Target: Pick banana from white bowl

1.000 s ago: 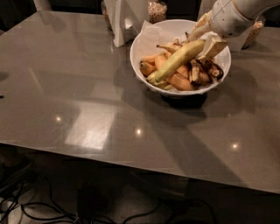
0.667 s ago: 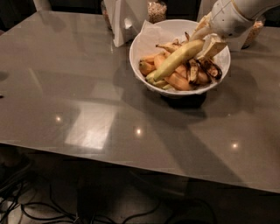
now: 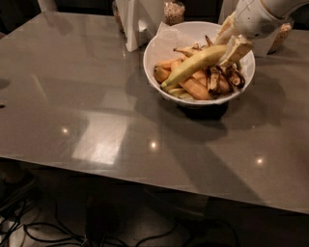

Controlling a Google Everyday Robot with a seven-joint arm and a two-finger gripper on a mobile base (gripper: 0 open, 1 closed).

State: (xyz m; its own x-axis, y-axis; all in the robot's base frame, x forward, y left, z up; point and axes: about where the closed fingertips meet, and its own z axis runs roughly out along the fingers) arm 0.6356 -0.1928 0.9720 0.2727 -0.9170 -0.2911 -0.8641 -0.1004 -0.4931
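The white bowl (image 3: 155,68) stands on the grey table at the back right, lined with crumpled white paper. In it lie short orange-yellow bananas (image 3: 193,87) and blackened ones (image 3: 223,79). The long yellow-green banana (image 3: 195,64) lies slanted on top of them, its right end raised. My gripper (image 3: 230,46) comes down from the upper right and is shut on that right end of the banana, over the bowl's right half.
A white upright stand (image 3: 133,21) is just left of the bowl at the back. Jars with grainy contents (image 3: 174,12) stand behind the bowl, another (image 3: 282,34) at the far right. The table's front edge runs low across the view, with cables on the floor below.
The banana's right end has risen slightly with the gripper; the bowl and other fruit have not moved.
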